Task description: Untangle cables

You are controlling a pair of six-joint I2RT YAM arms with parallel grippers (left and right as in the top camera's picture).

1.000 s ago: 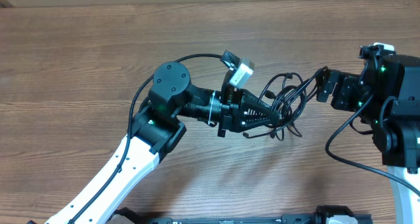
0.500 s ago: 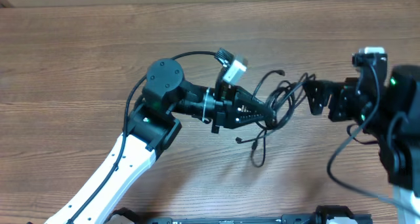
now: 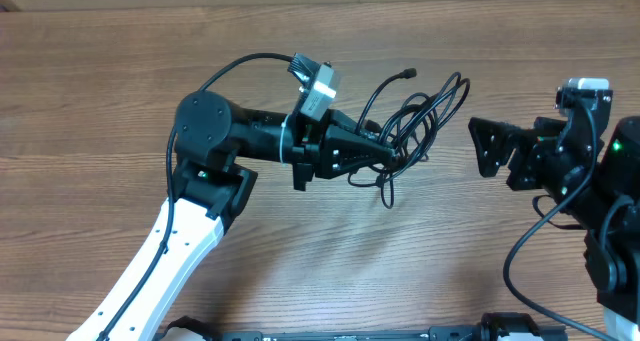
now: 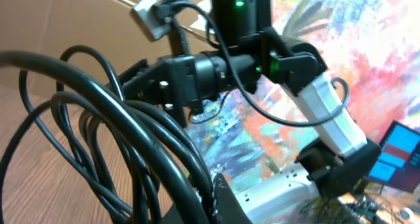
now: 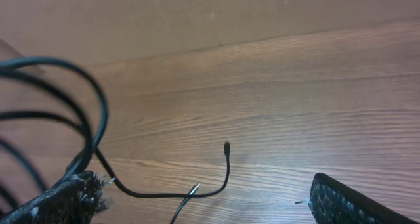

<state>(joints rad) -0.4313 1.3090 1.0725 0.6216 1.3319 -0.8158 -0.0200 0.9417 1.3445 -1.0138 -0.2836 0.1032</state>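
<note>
Left end effector (image 3: 392, 153) pinches the cables (image 3: 430, 116), one looped clump lifted off the counter (image 3: 120, 61). Right end effector (image 3: 477, 148) spread, empty, near the clump. I judge nothing is separated yet; all untangling remains.

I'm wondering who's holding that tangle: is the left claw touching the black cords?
Touching. Overhead, the left gripper is closed inside the cables; the left wrist view shows them running straight into its grip.
</note>
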